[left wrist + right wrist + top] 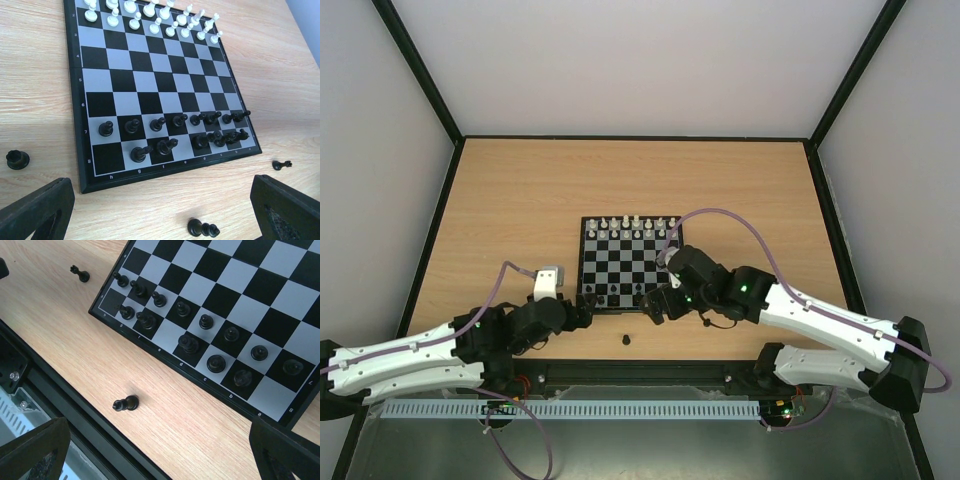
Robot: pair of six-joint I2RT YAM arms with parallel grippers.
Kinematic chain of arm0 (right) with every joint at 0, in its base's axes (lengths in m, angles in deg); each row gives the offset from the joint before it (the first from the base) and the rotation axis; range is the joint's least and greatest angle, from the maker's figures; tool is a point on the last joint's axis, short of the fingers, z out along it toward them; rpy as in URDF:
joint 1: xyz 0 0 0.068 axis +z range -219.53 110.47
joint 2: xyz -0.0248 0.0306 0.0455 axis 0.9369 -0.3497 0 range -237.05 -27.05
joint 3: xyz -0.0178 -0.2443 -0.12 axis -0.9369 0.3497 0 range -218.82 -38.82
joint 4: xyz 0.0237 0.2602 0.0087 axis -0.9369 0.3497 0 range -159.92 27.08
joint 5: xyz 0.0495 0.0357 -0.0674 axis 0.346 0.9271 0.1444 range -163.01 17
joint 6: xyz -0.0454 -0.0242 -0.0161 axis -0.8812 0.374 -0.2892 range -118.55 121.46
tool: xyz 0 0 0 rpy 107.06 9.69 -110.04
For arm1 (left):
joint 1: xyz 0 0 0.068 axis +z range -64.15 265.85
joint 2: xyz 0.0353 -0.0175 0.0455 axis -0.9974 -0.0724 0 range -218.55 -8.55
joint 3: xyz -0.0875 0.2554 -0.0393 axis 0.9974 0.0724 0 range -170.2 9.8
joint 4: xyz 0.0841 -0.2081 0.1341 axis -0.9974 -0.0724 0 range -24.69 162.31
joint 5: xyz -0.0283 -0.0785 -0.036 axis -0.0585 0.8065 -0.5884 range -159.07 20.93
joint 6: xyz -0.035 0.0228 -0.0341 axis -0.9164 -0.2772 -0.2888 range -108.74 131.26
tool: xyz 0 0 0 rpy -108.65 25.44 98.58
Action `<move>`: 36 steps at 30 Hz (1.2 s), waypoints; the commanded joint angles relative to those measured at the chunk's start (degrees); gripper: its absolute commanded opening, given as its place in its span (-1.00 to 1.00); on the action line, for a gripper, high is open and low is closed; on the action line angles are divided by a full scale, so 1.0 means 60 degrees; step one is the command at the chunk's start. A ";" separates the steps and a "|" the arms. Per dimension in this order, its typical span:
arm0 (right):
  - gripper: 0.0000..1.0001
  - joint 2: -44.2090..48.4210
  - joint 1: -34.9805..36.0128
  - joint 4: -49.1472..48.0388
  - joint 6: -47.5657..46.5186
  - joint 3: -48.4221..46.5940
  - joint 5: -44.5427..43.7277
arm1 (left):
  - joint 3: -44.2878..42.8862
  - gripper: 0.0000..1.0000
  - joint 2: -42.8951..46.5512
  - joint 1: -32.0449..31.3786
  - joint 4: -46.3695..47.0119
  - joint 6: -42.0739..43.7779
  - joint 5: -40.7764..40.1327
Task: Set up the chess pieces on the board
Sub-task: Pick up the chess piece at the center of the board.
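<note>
The board (630,262) lies mid-table. White chess pieces (630,225) fill its far rows and black chess pieces (632,292) its near rows. In the left wrist view the board (75,90) has black pieces (165,122) near and white pieces (150,15) far. A loose black piece (626,341) stands on the wood in front of the board, also seen in both wrist views (203,228) (125,403). My left gripper (582,305) (160,220) is open and empty at the board's near left corner. My right gripper (655,300) (160,460) is open and empty above the near edge.
Other loose black pieces lie off the board: a squat one (17,159) left of it and a small one (281,164) off the near right corner. A black rail (640,372) runs along the table's near edge.
</note>
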State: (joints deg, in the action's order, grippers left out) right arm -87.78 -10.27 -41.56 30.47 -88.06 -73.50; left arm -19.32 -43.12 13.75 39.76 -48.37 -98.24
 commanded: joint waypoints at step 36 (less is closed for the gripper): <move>0.18 -0.5330 0.2910 -0.0479 0.1047 -0.1444 -0.1253 | -0.1003 0.98 0.2235 -0.0040 -0.0235 0.1174 0.0585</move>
State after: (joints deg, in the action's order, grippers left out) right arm -117.50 6.39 -45.63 35.34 -94.44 -78.31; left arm -26.34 -30.03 13.75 38.14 -42.30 -95.53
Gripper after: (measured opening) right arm 0.617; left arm 0.993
